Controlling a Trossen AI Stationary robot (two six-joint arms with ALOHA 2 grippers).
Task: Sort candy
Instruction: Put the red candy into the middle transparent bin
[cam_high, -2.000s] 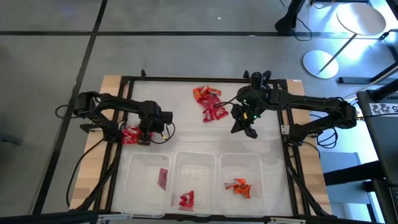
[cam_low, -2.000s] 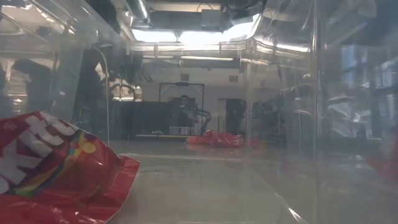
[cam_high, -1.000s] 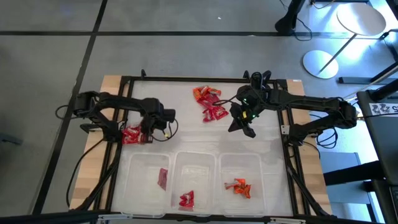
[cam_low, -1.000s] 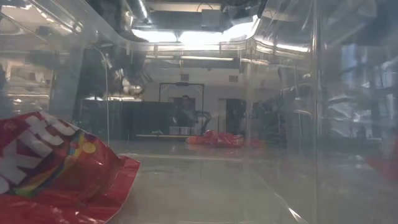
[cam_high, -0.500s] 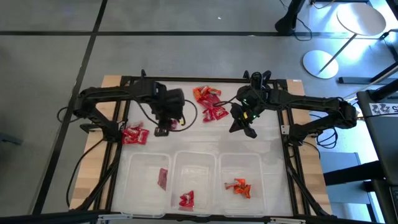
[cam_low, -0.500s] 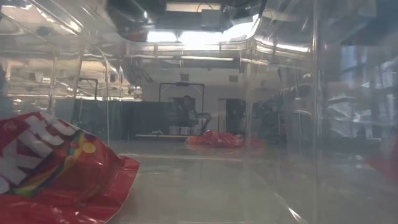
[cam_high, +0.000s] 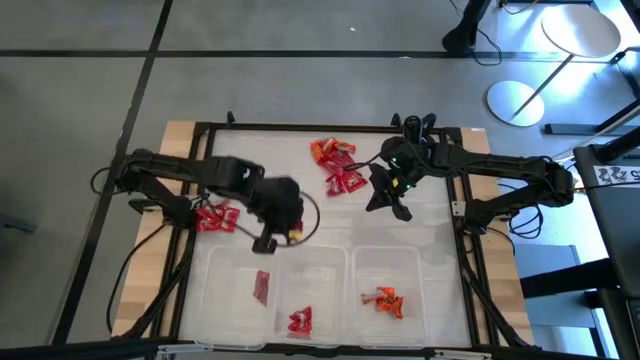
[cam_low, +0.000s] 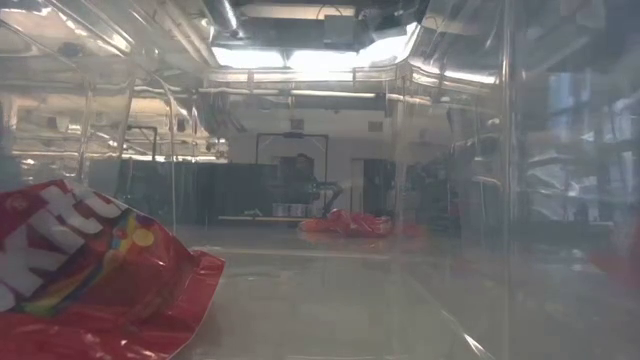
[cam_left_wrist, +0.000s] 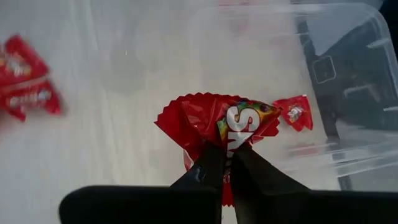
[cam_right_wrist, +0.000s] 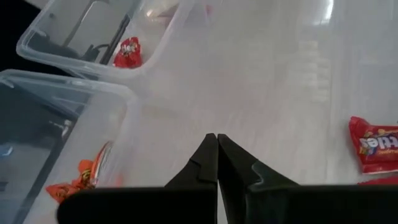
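My left gripper (cam_high: 285, 236) hangs above the table just beyond the far rims of the left and middle bins, shut on a small red packet with white letters (cam_left_wrist: 217, 121). More candy lies in two heaps on the table: one at the left (cam_high: 213, 216) and one at the far middle (cam_high: 335, 165). My right gripper (cam_high: 398, 212) hovers to the right of the far heap, shut on nothing (cam_right_wrist: 217, 146). Near the low camera, one big red packet (cam_low: 90, 270) rests flat on a bin floor. My left gripper pinches the red packet between its two fingers (cam_left_wrist: 210, 167) at the packet's edge nearest the wrist (cam_left_wrist: 229, 148). The fingers slant downward. The crumpled packet sticks out past the fingertips, lifted clear of the table.
Three clear bins stand in a row at the near edge: the left one (cam_high: 222, 262) holds a dark red bar (cam_high: 262, 287), the middle one (cam_high: 312, 256) a red packet (cam_high: 299, 320), the right one (cam_high: 388, 258) orange pieces (cam_high: 385, 299). A black frame (cam_high: 300, 127) rings the table.
My left gripper has risen from the left heap with the red packet, swung toward the table's right, and come back toward the near edge, close to the bins. It has also tipped. The packet hangs lifted clear.
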